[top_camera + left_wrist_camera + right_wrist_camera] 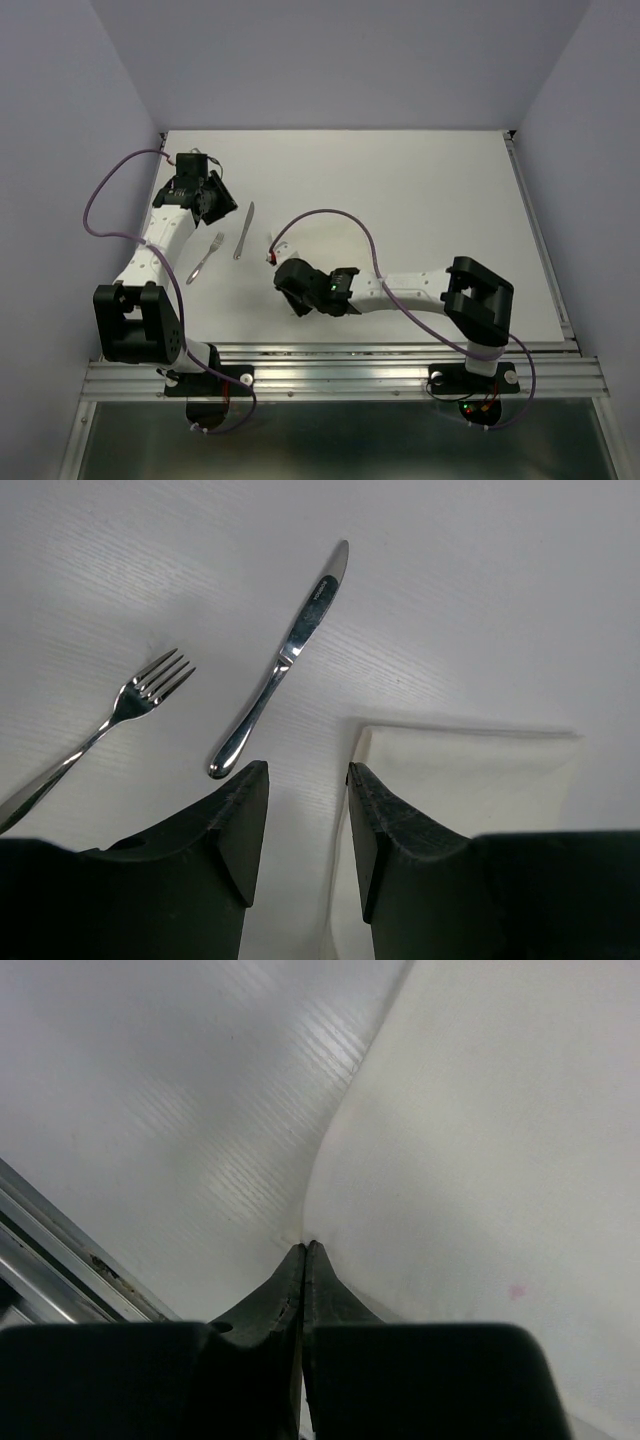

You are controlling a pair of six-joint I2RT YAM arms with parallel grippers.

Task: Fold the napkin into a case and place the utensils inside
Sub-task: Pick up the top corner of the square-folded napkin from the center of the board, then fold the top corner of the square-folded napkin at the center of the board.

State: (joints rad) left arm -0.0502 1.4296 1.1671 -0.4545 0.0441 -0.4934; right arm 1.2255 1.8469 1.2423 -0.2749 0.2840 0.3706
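The white napkin lies flat on the table to the right of the utensils; in the top view it blends into the white tabletop. A silver knife and a fork lie side by side on the left. My left gripper hovers part open over bare table near the knife, with nothing between its fingers. My right gripper is low at the napkin's near edge and shut on that edge, which lifts slightly at the fingertips. No folded case shows.
A metal rail runs along the table's near edge, close to the right gripper. Lilac walls close in the table at left, right and back. Purple cables loop above both arms.
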